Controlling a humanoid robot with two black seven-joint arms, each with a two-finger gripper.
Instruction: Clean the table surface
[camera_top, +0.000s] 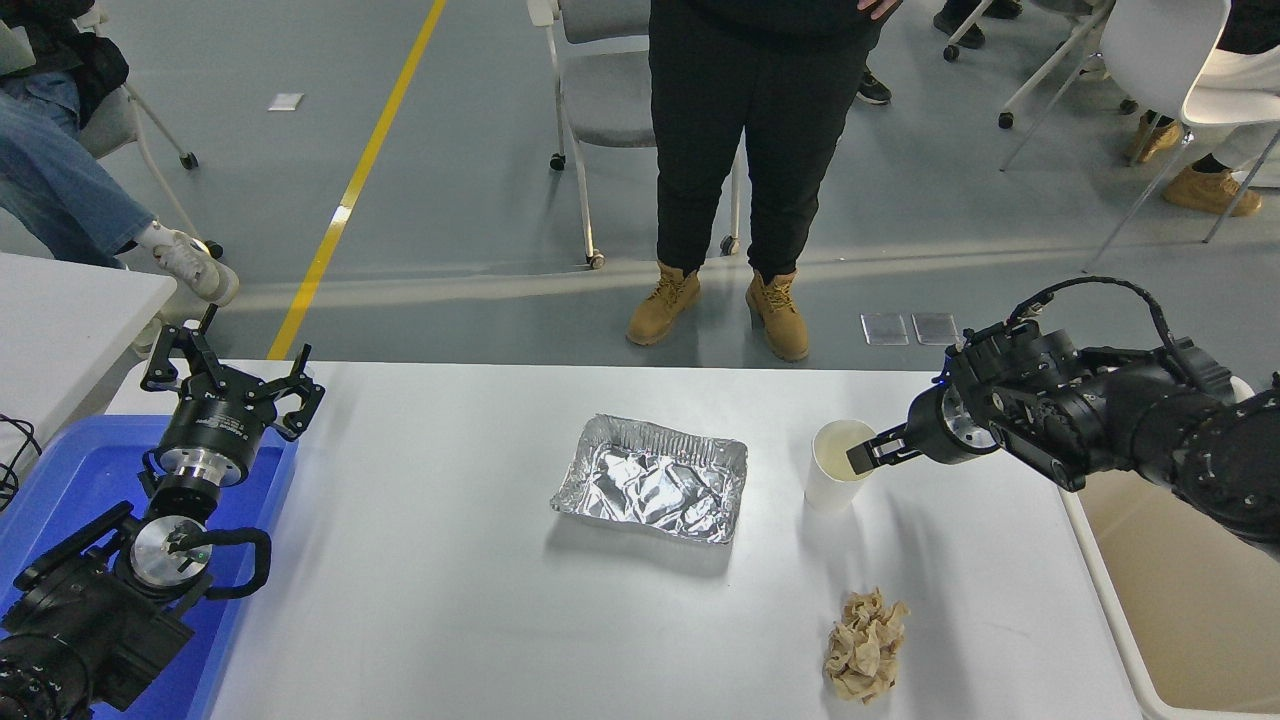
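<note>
White desk (450, 600) spread across most of the view, far edge facing a standing person (760, 150) in black trousers and tan boots. Foil tray (652, 479) near the middle of the desk, empty and crinkled. White paper cup (838, 470) upright toward the far right part of the desk, just right of the tray and apart from it. Crumpled brown paper (866, 645) near the front edge, on the desk's right side, well in front of the cup. Right gripper (868, 453) reaching in from the right edge, tip at the cup's right rim, fingers narrow and close together around the rim; whether actually pinching the wall cannot be told. Left gripper (232, 372) parked over the desk's left far corner, fingers spread wide, holding nothing, above a blue bin (60, 480) set against the desk's left edge. Beige tub (1180, 580) beside the desk's right edge, under the right arm. Smaller white table (60, 320) off the left edge, behind the blue bin. Grey chair (600, 100) behind the standing person, more chairs and seated people's legs along the top corners, yellow floor line (360, 170) running away to the far left.
</note>
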